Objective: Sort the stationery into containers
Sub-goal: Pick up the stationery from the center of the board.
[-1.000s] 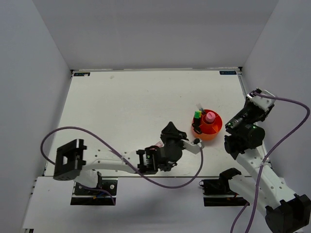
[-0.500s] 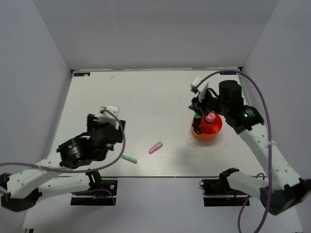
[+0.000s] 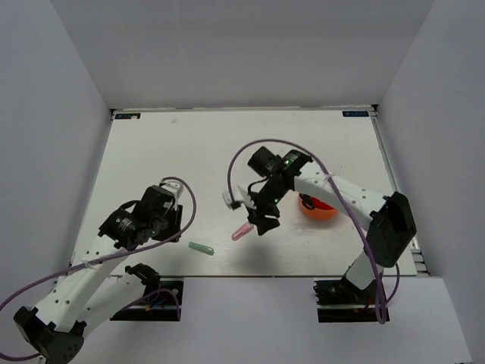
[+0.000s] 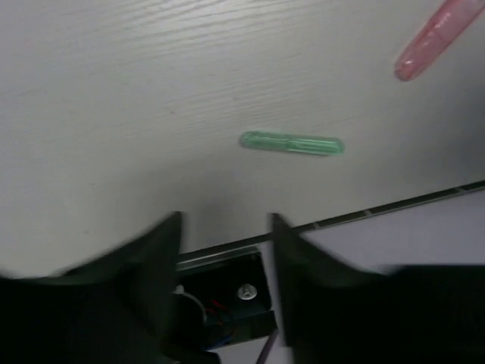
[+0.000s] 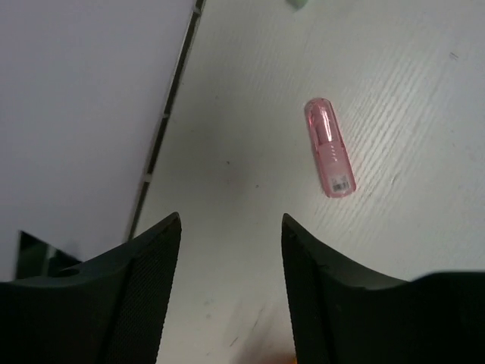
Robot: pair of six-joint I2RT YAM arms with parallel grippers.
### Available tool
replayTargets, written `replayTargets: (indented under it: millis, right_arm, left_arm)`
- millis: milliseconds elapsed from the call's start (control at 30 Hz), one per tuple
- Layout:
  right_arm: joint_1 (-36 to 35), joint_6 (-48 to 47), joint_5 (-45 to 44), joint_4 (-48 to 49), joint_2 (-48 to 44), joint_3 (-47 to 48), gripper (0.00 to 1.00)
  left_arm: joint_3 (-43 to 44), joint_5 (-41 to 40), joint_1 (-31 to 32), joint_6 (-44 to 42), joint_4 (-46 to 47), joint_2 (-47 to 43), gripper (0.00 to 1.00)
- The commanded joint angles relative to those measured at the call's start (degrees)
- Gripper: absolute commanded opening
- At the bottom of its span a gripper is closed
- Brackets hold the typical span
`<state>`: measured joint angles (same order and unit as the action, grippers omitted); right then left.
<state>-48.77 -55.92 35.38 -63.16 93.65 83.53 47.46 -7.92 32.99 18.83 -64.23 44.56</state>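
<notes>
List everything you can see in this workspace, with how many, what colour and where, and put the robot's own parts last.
flat table: one, white, fills the middle of the overhead view.
round plastic bowl: one, bright orange, right of centre, partly hidden by the right arm; contents cannot be made out.
translucent pink stick: one, pink, lying flat near the table's middle, toward the front.
translucent teal-green stick: one, teal-green, lying flat near the front edge, left of the pink one.
cables: two, purple, one looping off each arm.
left gripper: one, black, open and empty, near the teal-green stick.
right gripper: one, black, open and empty, beside the pink stick.
</notes>
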Motion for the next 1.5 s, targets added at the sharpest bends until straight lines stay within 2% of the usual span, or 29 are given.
replayTargets:
  millis: [0,33,67,100,133,200,300,367,600,867,1100,1300,1467]
  right_arm:
    - [-2.89,-7.70,-9.07,7.38,-2.49,-10.69,0.57]
    - [-3.34,-8.67,-10.40,9.87,-2.94,-13.01,0.56]
    - [-3.61,-10.68,-10.59,17.55,-3.73,-14.78,0.56]
    - [-4.13,-10.96,-11.63,19.11,-3.30,-17.23,0.56]
    - [-4.31,-11.66,-12.43,19.82,-2.51,-17.00,0.54]
    - [-4.40,-11.76,-13.05,21.57,1.09,-15.86,0.58]
    - [-4.75,-8.00,-16.73,27.38,3.73,-15.24,0.59]
    - [-4.75,-6.93,-16.74,27.56,5.74,-12.35,0.62]
    - [-5.10,-3.93,-18.85,28.18,11.11,-8.03,0.62]
    - [-5.45,-6.30,-16.57,24.05,13.49,-7.23,0.59]
    - [-5.89,-5.78,-19.29,26.68,14.37,-9.35,0.59]
    - [-5.98,-6.04,-21.49,28.70,17.36,-9.52,0.59]
    - [-6.24,-6.83,-22.89,28.87,17.71,-9.96,0.54]
  left_arm:
    - [-2.02,11.35,-1.00,-2.92,6.72,-2.10,0.73]
    - [-2.63,11.96,-1.00,-3.10,7.35,-1.93,0.78]
    - [-4.47,12.75,-1.00,-3.27,8.75,-1.75,0.84]
    - [-4.83,13.71,-0.91,-3.19,9.99,-1.40,0.87]
    - [-5.79,14.07,-1.00,-2.92,10.52,-0.36,0.88]
    - [-7.29,14.17,-1.00,-2.75,12.71,0.53,0.90]
    - [-8.35,13.64,-1.00,-2.75,14.48,0.88,0.90]
    - [-8.00,12.41,-1.09,-2.75,14.04,0.01,0.91]
    - [-9.58,5.47,-1.88,-1.16,14.48,-3.95,0.92]
    - [-9.58,-7.71,-9.34,4.37,11.23,-6.94,0.93]
    - [-10.02,-6.75,-14.80,5.34,12.20,-9.22,0.93]
    - [-10.02,-7.46,-14.97,5.34,12.11,-9.84,0.94]
    - [-10.02,-7.28,-14.80,5.25,12.02,-10.01,0.94]
